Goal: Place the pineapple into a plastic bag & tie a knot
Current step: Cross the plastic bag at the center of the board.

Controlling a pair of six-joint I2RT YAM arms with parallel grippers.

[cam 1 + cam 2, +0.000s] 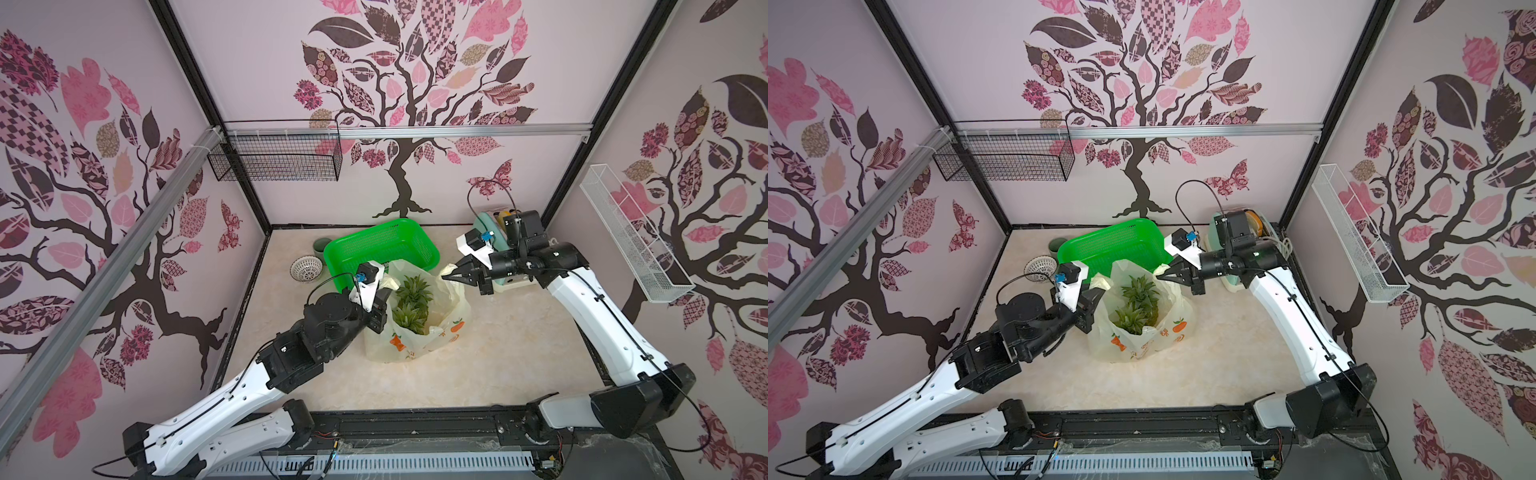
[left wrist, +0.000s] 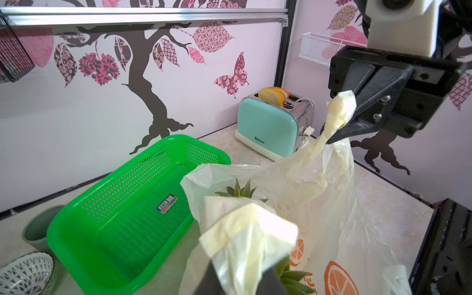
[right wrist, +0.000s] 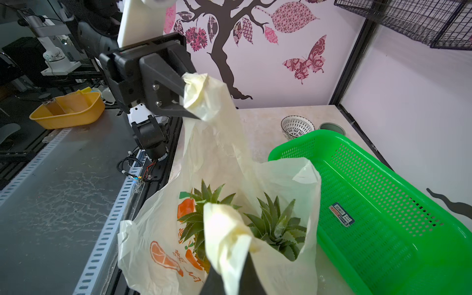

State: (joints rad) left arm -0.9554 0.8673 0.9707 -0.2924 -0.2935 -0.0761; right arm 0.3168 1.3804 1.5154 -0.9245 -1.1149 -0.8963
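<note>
Plastic bag (image 1: 453, 309) position: upright on the middle of the worktop (image 1: 498, 361), just in front of the green basket (image 1: 382, 245) near the far edge.
Pineapple (image 1: 411, 301): inside the bag, two green leafy crowns poking up through the open mouth; fruit body hidden by the film.
Bag look: thin, translucent pale yellow, crumpled, printed with orange fruit; mouth gaping, no knot yet.
Left end effector (image 3: 191, 97): close against the bag's left side, fingers a little apart with the left handle loop (image 3: 204, 86) bunched between them; grasping it, though probably loosely.
Right end effector (image 2: 333, 122): clenched on the right handle loop (image 2: 342, 107), out toward the far right corner, near the toaster (image 2: 268, 122).
Key relation: mouth between the two end effectors, long axis running from left to right and slanting toward the far right corner; each handle pulled up and outward.
Nearer arm: left, almost touching the bag; right farther off, handle drawn longer.
Next move, as a judgement: handles to cross above the crowns, both end effectors moving inward; tall leaves likely to snag.
</note>
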